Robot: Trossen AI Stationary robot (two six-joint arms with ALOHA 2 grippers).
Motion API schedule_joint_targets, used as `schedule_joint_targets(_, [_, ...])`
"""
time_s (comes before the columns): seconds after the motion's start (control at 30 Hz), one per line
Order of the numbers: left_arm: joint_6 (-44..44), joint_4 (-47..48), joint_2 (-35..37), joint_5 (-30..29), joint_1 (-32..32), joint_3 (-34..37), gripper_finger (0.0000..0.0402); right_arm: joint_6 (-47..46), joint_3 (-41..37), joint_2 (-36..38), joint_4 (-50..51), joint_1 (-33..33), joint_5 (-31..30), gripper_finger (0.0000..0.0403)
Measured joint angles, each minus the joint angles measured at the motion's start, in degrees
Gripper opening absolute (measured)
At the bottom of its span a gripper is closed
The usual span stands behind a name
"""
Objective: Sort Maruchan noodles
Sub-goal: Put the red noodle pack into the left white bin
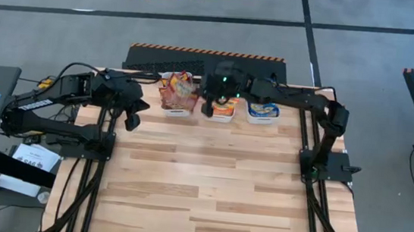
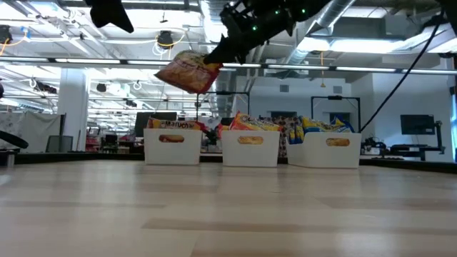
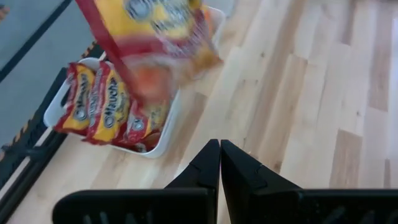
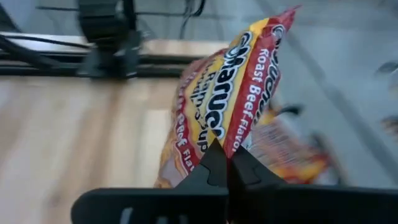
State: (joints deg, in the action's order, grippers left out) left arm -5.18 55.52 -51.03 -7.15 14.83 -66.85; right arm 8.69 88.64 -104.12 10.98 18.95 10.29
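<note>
Both arms are dark, near-black jointed links on black frame bases at the pale wooden plank table. The left arm carries a white label strip along one link. Black cables trail from each base. Small green lights glow on the right arm's wrist. Each gripper's fingers are matte black wedges tapering to points.

We see bright, even ceiling light; soft sheen on bench; packet motion-blurred in left wrist view; low-view background glary.
</note>
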Motion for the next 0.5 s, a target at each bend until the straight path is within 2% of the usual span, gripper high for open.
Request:
schedule_joint_targets(0.13, [-3.32, 0.01, 0.00, -2.93, 0.00, 0.00, 0.0000, 8.67, 0.00, -0.13, -5.57, 4.26, 0.10, 0.0004])
schedule_joint_targets(0.27, [-5.99, 0.01, 0.00, -6.07, 0.00, 0.00, 0.0000, 12.86, 0.00, -0.13, -8.66, 7.33, 0.17, 0.0004])
schedule_joint_targets(0.43, [-10.73, -0.20, -0.21, -6.94, 0.00, 0.00, 0.0000, 15.52, 0.00, -0.17, -9.36, 8.67, 6.80, 0.0003])
schedule_joint_targets(0.5, [-12.87, -0.77, -0.98, -5.15, 0.00, 0.02, 0.0000, 15.83, 0.00, -0.17, -9.17, 8.38, 7.55, 0.0003])
